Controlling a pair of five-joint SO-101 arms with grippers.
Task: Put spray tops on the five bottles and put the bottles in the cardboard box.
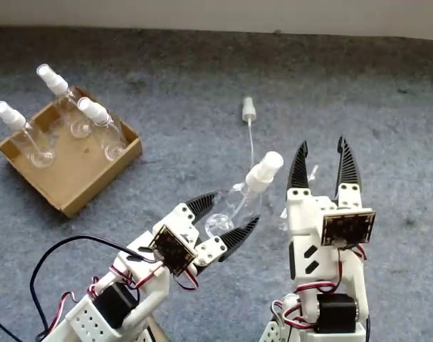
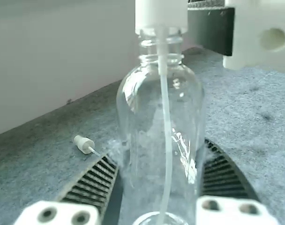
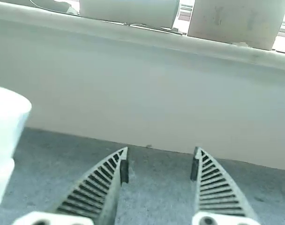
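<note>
Nearest the arms' bases, the left gripper [image 1: 232, 210] has its black ribbed jaws clamped on the lower body of a clear, round glass bottle [image 1: 227, 216]. The bottle is tilted, with its neck pointing away from the arm and towards the right gripper [image 1: 322, 144]. A white cylindrical plastic spray top [image 1: 263, 171] sits on that neck. In the left wrist view its thin dip tube runs down inside the glass of the bottle [image 2: 180, 117], and the ribbed fingers [image 2: 93, 180] press on either side.

Just beside it, the right gripper points straight away from its base with its jaws well apart and nothing between them. In the right wrist view the gripper [image 3: 160, 151] frames only grey surface, and the held bottle's spray top [image 3: 4, 140] shows at the edge.

Farther out on the grey carpeted table [image 1: 387, 107], a loose white spray top with a long thin tube [image 1: 248, 108] lies on its own, its tube trailing back towards the held bottle.

Well apart on the left arm's side, a shallow brown cardboard box [image 1: 102, 184] holds three capped clear bottles [image 1: 102, 128] standing side by side.
</note>
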